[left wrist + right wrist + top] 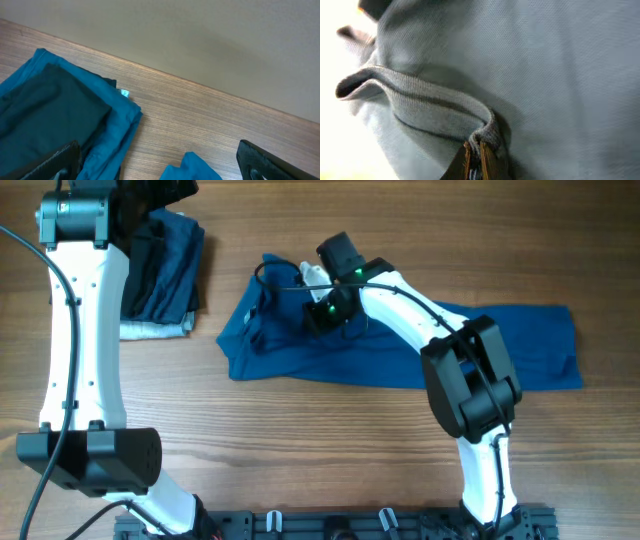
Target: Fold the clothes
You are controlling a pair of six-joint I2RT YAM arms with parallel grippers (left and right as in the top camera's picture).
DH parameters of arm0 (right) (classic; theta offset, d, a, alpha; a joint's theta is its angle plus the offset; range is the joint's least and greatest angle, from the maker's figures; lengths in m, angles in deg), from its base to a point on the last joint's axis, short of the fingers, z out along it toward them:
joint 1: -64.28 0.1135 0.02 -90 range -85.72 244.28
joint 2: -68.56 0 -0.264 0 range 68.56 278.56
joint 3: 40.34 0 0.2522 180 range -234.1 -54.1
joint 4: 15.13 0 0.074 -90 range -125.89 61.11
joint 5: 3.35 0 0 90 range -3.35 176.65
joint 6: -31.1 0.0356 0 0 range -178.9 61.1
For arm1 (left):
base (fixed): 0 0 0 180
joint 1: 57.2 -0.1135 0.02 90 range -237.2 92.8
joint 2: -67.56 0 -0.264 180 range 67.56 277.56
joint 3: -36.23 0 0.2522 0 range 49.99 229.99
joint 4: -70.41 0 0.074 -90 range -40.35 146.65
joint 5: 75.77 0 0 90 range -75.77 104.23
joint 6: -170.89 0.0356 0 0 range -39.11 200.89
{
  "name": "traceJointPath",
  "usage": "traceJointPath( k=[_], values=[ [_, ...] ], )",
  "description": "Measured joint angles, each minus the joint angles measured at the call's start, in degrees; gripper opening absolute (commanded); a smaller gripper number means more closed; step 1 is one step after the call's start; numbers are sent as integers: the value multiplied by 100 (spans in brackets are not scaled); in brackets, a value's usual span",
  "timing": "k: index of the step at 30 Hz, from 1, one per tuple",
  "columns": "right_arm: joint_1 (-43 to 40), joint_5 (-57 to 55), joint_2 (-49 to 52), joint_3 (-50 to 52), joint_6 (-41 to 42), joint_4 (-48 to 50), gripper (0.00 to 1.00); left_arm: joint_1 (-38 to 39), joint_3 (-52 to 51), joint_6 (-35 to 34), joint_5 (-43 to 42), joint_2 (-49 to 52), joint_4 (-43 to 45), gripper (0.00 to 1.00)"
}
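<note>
A wooden table [300, 440] fills the overhead frame, and the left wrist view shows a plain pale wall behind its far edge. At the left edge, the left arm [85, 310] runs from the lower left corner up to the upper left corner. The left jaws stand wide apart with nothing between them, their dark tips at the two bottom corners of the left wrist view. Just right of that arm, in the upper left, lies a stack of folded clothes [165, 265], dark above with a pale layer at the bottom. The blue shirt [520, 345] lies across the middle of the table, bunched at its left end and flat towards the right edge. The right arm [410, 310] reaches from the bottom, right of centre, up and left onto the bunched end. The right jaws are closed tight on a ribbed edge [420, 95] of the shirt, which loops up from the pinch.
</note>
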Motion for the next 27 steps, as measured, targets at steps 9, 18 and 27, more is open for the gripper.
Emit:
traceJointPath(
  k=[9,18,27],
  values=[
    [787,-96,-20,0,883,-426,11,0,0,0,0,0,0,100],
    [702,-505,-935,28,1043,-1056,18,0,0,0,0,0,-2,100],
    [-459,-2643,-1635,737,1788,-1934,4,0,0,2,0,0,0,100]
  ],
)
